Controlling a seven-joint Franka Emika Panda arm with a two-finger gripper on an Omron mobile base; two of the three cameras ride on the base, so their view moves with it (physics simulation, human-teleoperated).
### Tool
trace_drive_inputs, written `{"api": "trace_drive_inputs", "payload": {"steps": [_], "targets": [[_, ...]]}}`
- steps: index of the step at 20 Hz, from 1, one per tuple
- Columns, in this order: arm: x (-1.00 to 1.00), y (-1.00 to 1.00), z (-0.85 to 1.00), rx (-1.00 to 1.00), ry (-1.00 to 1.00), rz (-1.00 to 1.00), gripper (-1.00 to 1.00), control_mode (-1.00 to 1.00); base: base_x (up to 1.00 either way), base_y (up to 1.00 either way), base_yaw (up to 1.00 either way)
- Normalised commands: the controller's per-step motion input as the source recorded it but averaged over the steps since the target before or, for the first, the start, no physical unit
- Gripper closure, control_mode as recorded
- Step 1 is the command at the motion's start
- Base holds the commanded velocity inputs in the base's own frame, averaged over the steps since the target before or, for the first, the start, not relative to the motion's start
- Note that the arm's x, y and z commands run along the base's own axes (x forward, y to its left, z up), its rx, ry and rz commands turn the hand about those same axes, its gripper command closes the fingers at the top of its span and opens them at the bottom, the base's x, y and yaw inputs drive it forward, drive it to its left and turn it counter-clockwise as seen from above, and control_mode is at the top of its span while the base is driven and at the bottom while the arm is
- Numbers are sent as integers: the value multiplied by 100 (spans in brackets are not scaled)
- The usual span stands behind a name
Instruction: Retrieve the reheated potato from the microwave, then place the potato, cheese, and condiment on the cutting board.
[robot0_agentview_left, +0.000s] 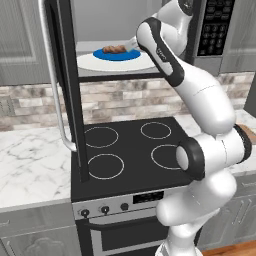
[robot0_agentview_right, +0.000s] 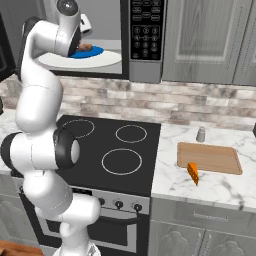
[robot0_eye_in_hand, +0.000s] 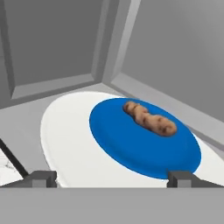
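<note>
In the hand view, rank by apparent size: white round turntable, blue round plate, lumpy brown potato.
1. White round turntable, largest.
2. Blue round plate, resting on it.
3. Lumpy brown potato, lying on the plate's far side, clearly smallest.

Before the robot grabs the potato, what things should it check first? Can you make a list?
1. Microwave door open: ok, it is swung wide and the inside shows.
2. Potato in sight: ok, it lies on the blue plate, which sits on the white turntable.
3. Gripper open: ok, the jaws stand wide apart and hold nothing.
4. Gripper lined up: not ok yet, the potato lies ahead of the fingertips and toward one side.
5. Cutting board ready: ok, its top is bare.
6. Cheese and condiment on the board: not ok, the cheese sits at its front edge, the condiment behind it, both on the counter.
</note>
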Motion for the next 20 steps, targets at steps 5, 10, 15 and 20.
{"api": "trace_drive_inputs", "payload": {"steps": [5, 10, 15, 20], "targets": [[38, 2, -12, 0, 0, 0, -100, -100, 0, 0, 0], [51, 5, -15, 0, 0, 0, -100, -100, 0, 0, 0], [56, 3, -3, 0, 0, 0, -100, -100, 0, 0, 0], [45, 7, -5, 0, 1, 0, -100, -100, 0, 0, 0]]}}
